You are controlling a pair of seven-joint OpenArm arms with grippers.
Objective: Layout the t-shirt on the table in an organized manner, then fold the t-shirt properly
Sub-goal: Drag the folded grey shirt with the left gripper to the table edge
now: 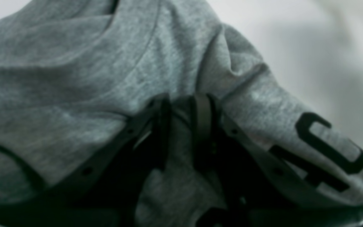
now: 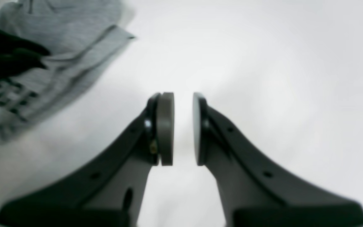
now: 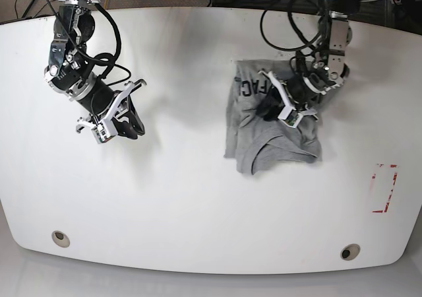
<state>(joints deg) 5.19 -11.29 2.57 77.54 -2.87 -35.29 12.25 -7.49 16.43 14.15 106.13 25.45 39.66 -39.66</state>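
The t-shirt [image 3: 271, 129], grey with black lettering, lies crumpled on the white surface [image 3: 198, 198], toward the far right of the base view, not spread flat. Nearest the viewer, along the front edge of the surface, sit two round grommet holes, one [image 3: 60, 237] at the left and one [image 3: 349, 251] at the right. A small red-outlined rectangle [image 3: 384, 188] marks the right side, well apart from the shirt.

Farther back, the shirt's lower hem is bunched in a curved fold, and the letters "FAC" [image 3: 248, 88] show on its upper left part. The left tool [image 1: 181, 126] is at the shirt, a little above the surface. In the left wrist view its two dark fingers [image 1: 205, 126] stand close together with a ridge of grey cloth pinched between them, and black lettering [image 1: 326, 145] shows on the cloth to one side. The left arm [image 3: 331, 46] comes down from the far edge, bending at the wrist toward the shirt.

On the base view's left, the right tool [image 3: 119, 122] hovers over bare surface, well apart from the shirt. Its pads [image 2: 165, 129] are nearly together with a narrow gap between them, holding nothing. The right arm [image 3: 69, 53] reaches from the far left corner, angled down and toward the centre. Cables loop behind both arms at the far edge.
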